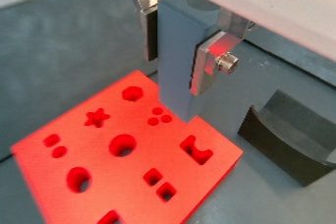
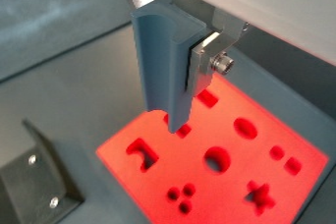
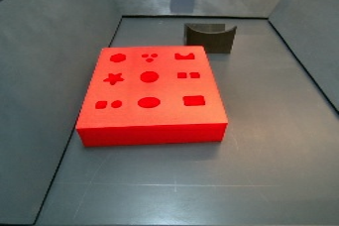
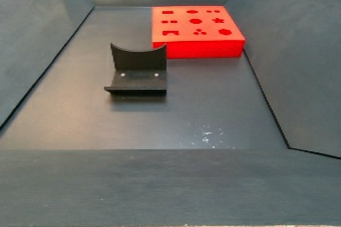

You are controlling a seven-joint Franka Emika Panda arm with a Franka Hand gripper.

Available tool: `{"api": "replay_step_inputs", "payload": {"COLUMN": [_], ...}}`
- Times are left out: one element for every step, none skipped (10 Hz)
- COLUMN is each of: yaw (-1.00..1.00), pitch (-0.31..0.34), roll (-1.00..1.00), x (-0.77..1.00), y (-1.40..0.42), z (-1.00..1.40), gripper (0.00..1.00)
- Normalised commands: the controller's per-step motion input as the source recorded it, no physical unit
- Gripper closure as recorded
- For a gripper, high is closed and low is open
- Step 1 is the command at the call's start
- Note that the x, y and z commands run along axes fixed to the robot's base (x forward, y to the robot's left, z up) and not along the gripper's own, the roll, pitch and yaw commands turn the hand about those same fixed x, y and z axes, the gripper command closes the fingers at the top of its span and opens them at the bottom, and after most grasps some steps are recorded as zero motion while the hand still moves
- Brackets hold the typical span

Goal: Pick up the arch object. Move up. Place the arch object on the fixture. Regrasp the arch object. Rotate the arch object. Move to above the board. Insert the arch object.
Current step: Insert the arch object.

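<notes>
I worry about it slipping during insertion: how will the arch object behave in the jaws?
The arch object looks rigid, so it probably won't flex. It hangs long below the gripper above the board, so contact may lever it sideways. Its smooth faces could slip.

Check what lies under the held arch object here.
Under the arch object, clamped in the raised gripper, lies the board; its arch cut-out shows, though the block hides part of the board's edge.
</notes>
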Motion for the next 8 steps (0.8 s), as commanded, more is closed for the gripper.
{"api": "replay_step_inputs", "payload": {"yaw": [0.0,0.07,0.16,0.0,0.0,0.0,0.0,0.0], "pitch": [-0.09,-0.107,-0.051,0.0,0.011,0.019,0.011,0.03], "roll": [-0.11,-0.27,-0.25,-0.11,-0.01,0.0,0.0,0.0], "x": [-0.05,0.0,0.2,0.19,0.32,0.28,0.21,0.14], "y": [0.41,0.18,0.02,0.0,0.0,0.04,0.06,0.11], "z": [-0.89,-0.61,-0.63,-0.66,-0.65,-0.63,-0.5,-0.3], "gripper": [1.0,1.0,1.0,1.0,1.0,1.0,1.0,1.0]}}
